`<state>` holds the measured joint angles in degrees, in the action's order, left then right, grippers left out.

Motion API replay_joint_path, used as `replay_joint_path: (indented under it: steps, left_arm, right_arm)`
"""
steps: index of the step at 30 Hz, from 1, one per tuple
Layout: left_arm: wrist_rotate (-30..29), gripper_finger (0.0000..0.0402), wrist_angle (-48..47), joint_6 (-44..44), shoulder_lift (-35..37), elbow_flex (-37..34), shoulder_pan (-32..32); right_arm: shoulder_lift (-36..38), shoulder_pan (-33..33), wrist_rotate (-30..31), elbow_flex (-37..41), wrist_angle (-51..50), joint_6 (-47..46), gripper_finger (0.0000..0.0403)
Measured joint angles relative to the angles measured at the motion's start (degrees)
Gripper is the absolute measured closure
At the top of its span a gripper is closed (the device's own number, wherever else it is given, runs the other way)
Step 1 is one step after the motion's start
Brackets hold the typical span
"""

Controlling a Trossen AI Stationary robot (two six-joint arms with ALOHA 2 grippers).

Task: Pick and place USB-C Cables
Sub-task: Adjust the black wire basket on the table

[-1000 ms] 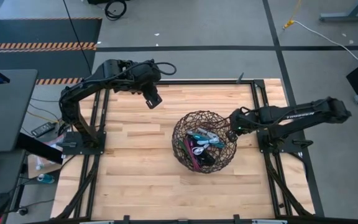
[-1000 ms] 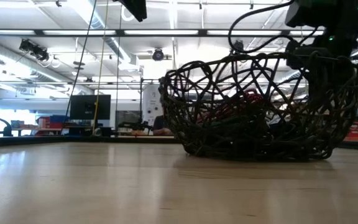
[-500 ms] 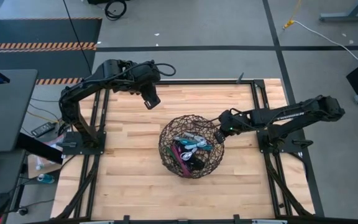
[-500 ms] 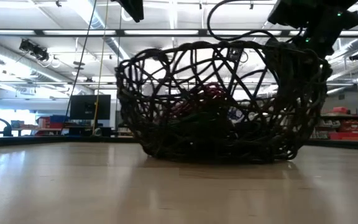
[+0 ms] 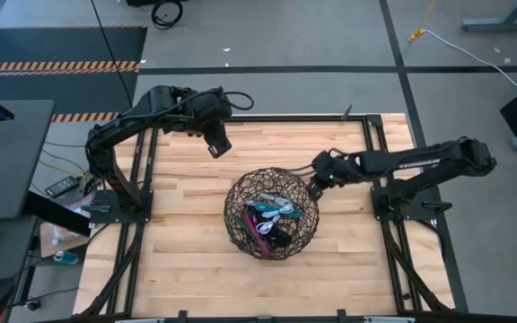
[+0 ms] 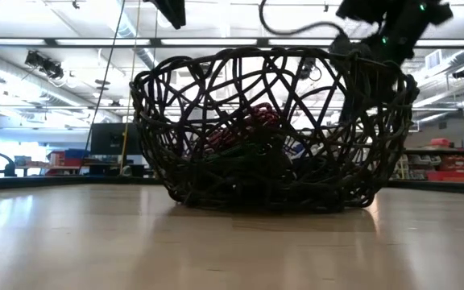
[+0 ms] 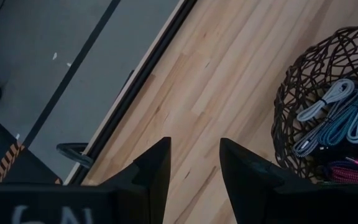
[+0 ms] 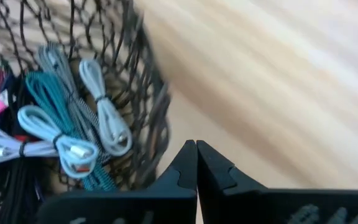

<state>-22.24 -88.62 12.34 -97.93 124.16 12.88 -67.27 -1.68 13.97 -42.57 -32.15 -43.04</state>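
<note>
R gripper (image 5: 313, 184) shut at basket (image 5: 240, 193) rim.

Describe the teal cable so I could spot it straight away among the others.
Start at the dark wire basket in the middle of the wooden table. Its bottom holds a heap of small tied cable bundles. The teal cable lies between pale grey and white bundles; it alone has a blue-green braided cord.

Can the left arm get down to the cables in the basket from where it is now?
Probably yes: the basket is open-topped, the cables lie exposed, and the left end effector hangs open nearby with nothing between.
</note>
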Motion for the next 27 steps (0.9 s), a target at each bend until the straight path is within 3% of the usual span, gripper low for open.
replay_joint_path:
  steps: [4, 10, 18, 27]
  left_arm:
    - [0.0, 0.0258, 0.0, 0.1, 0.0, 0.0, 0.0]
    - [0.0, 0.0258, 0.0, 0.0, 0.0, 0.0, 0.0]
    - [0.0, 0.0258, 0.0, 0.2, 0.0, 0.0, 0.0]
    - [0.0, 0.0258, 0.2, 0.5, 0.0, 0.0, 0.0]
  right_arm:
    - [2.1, -1.2, 1.1, -6.6, -5.3, 5.3, 0.0403]
    - [1.7, -1.6, -7.1, -10.5, 7.5, 13.2, 0.0403]
    - [-9.1, -1.6, -16.6, -10.5, 15.4, 15.2, 0.0403]
    - [-21.2, -1.7, -19.8, -10.4, 20.6, 20.0, 0.0403]
